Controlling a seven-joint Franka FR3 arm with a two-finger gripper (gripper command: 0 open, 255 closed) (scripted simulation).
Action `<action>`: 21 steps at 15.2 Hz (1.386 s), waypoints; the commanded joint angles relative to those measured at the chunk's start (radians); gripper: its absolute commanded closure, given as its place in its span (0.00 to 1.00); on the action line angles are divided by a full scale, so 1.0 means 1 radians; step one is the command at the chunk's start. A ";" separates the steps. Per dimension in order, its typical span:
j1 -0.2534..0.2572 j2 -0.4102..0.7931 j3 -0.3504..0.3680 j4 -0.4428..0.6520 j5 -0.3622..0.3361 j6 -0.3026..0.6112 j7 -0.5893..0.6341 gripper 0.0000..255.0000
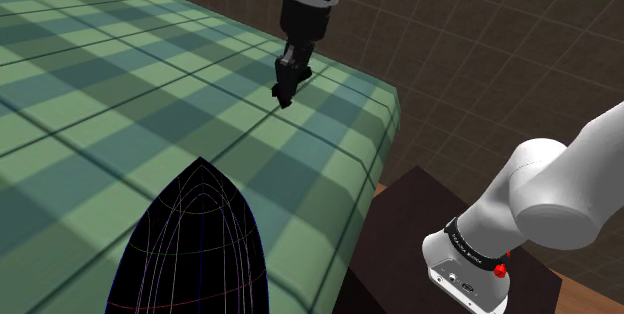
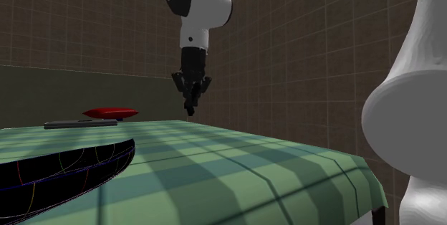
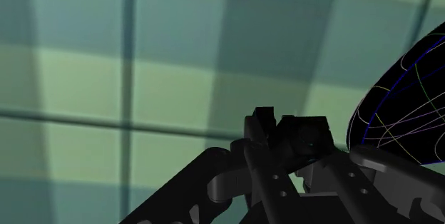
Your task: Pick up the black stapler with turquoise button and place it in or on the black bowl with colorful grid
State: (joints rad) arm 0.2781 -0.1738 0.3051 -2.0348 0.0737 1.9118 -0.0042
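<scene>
My gripper (image 1: 284, 92) hangs a little above the green plaid table (image 1: 120, 92), near its edge on the shoulder view's right. Its fingers (image 3: 308, 128) are drawn close together around a black piece that I take for the stapler (image 3: 203, 183); its coloured button is hidden. The black bowl with thin coloured grid lines (image 1: 195, 252) sits on the cloth nearer the camera, well apart from the gripper. In the second exterior view the gripper (image 2: 190, 105) points down over the far part of the table, and the bowl (image 2: 64, 165) lies at the near left. In the wrist view the bowl's rim (image 3: 406, 94) shows beside the fingers.
A red cushion-like object (image 2: 109, 112) and a flat grey item (image 2: 79, 124) lie at the far end of the table. The cloth drops off at the edge (image 1: 385, 142) next to the dark stand (image 1: 420, 212). Brown tiled walls stand behind.
</scene>
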 commanded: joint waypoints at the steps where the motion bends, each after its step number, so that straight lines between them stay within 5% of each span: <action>1: 0.020 0.002 0.028 0.010 0.002 -0.006 0.049 1.00; 12: 0.130 0.087 0.196 0.110 -0.027 -0.016 0.339 1.00; 21: 0.248 0.270 0.318 0.301 -0.141 -0.054 0.607 1.00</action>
State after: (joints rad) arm 0.5127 0.0739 0.6134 -1.7585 -0.0518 1.8646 0.5756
